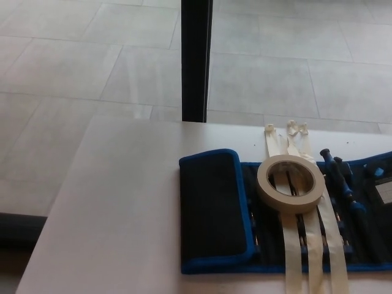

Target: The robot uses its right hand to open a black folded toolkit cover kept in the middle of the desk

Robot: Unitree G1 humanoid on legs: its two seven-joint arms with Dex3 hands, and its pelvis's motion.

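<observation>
Lying across the near right part of the white desk (pixel 122 202), the black toolkit cover (pixel 214 211) with its blue trim runs off the picture's right edge. Its left end flap is folded over and lies flat, a plain black panel with a rounded blue border, while the rest to the right is spread open and shows its inner pockets. A roll of cream masking tape (pixel 291 182) rests flat on the open part, just right of the folded flap. Three strips of the same tape (pixel 309 245) run from the desk's far side, under the roll, and down over the kit to the picture's bottom edge; their far ends (pixel 288 131) are crumpled on the bare desk top. Right of the roll, blue-handled screwdrivers (pixel 343 177) lie in the kit, their dark tips toward the far edge. At the far right edge a small pale label (pixel 384 193) shows on the kit. Beyond the desk a black vertical post (pixel 197 58) rises against a floor of large grey tiles (pixel 92 55). Neither robot hand shows in the head view, so the state of their fingers cannot be told.
</observation>
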